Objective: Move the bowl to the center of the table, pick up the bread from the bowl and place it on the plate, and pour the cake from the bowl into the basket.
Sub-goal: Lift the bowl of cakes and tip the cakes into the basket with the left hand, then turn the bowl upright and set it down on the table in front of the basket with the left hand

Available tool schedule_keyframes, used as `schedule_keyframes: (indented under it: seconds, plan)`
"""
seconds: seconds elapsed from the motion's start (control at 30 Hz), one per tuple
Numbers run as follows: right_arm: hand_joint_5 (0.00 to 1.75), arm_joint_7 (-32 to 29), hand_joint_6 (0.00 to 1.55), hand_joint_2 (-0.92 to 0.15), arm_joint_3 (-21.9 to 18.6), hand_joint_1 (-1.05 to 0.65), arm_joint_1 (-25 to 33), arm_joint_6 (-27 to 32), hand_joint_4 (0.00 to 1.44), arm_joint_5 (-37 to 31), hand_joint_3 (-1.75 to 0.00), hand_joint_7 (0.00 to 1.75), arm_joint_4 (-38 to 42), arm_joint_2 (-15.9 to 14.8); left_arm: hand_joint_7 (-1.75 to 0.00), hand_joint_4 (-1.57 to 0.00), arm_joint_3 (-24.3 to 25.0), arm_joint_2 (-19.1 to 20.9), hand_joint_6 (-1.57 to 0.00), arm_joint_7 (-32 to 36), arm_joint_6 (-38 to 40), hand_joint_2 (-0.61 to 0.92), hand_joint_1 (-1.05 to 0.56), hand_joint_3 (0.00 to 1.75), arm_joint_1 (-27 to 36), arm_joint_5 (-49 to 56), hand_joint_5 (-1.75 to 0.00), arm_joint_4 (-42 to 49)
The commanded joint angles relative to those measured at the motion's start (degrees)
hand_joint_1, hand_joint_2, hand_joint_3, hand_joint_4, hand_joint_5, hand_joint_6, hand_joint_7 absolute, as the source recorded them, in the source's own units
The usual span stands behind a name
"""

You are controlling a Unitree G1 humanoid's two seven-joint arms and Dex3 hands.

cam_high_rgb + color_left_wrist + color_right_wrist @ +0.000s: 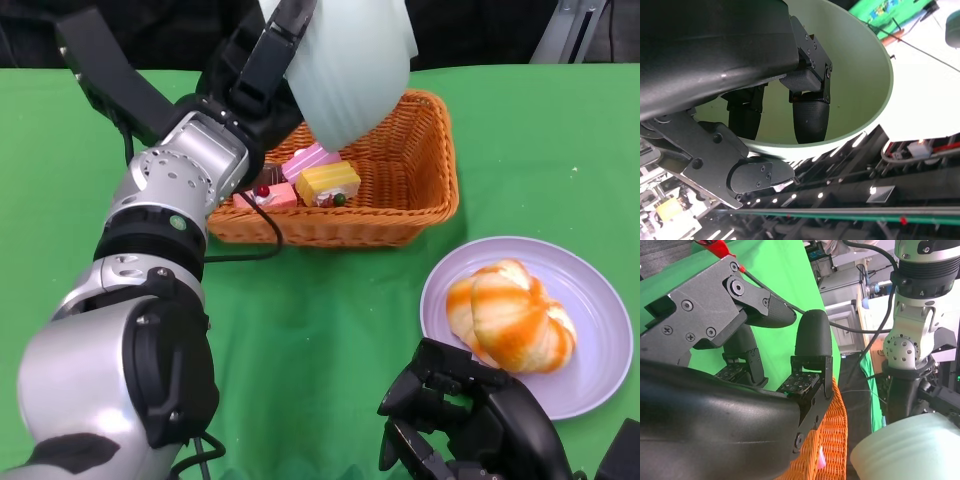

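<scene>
1. Pale green bowl (350,65) held up in the air, tipped steeply over the back of the basket (425,190), mouth turned away from the head camera.
2. Gripped at the rim by the left hand (262,70): in the left wrist view, fingers (810,112) inside the bowl's (865,75) wall and another black finger outside it, pinching the rim between them.
3. Lying in the wicker basket, below the bowl: a yellow cake piece (327,183), a pink one (308,158) just behind it, and a pink piece topped with a red cherry (268,195) toward the left side.
4. To the right of the basket and nearer the robot, a lilac plate (590,290) on the green surface (320,300), carrying the orange-and-white striped bread (510,315).
5. Low at the near edge, just beside the plate, the right hand (470,420); fingers (812,340) closed and holding nothing, seen in the right wrist view with the basket's rim (832,435) beyond them.
</scene>
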Motion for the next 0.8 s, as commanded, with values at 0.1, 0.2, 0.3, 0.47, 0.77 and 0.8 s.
schedule_keyframes:
  seconds: [0.1,0.2,0.3,0.47,0.77,0.8]
  plan:
    - [1.57,-0.6,0.65,-0.48,-0.2,-0.17,0.0,-1.1,0.72,-0.4,-1.05,1.33,-0.3,-0.3,-1.44,-0.73,-7.9,1.9,-0.8,-11.7,-7.7,0.62,-0.13,1.08,2.6,7.0,-1.66,-5.2]
    - [1.57,-0.7,0.65,-0.47,-0.6,-0.16,-0.4,-0.6,0.73,0.4,-1.05,1.33,-0.2,0.1,-1.4,-0.8,-13.3,3.6,-0.84,-15.8,-16.2,0.5,-0.12,1.18,4.9,12.9,-1.62,-7.9]
    - [1.57,-0.6,0.66,-0.47,-0.7,-0.16,-0.6,-0.6,0.74,0.5,-1.05,1.34,-0.2,0.1,-1.37,-0.85,-15.9,4.5,-0.86,-17.6,-22.9,0.49,-0.13,1.19,6.8,16.2,-1.59,-9.7]
    - [1.57,-0.4,0.65,-0.47,-1.0,-0.16,-1.0,-1.7,0.74,0.7,-1.06,1.34,0.3,0.3,-1.37,-0.87,-18.2,6.0,-0.87,-18.9,-31.4,0.51,-0.13,1.15,10.2,18.8,-1.58,-12.6]
    - [1.58,-1.4,0.67,-0.41,-1.9,-0.08,-2.0,-1.5,0.8,1.8,-1.26,1.37,-1.0,0.7,-1.35,-0.85,-20.5,8.9,-0.88,-19.8,-43.4,0.53,-0.08,1.18,14.4,22.4,-1.6,-12.2]
    - [1.58,-1.4,0.67,-0.41,-1.9,-0.08,-1.9,-1.4,0.8,1.9,-1.27,1.37,-1.1,0.6,-1.36,-0.84,-20.5,8.9,-0.88,-19.8,-43.8,0.53,-0.08,1.18,14.3,22.4,-1.61,-11.9]
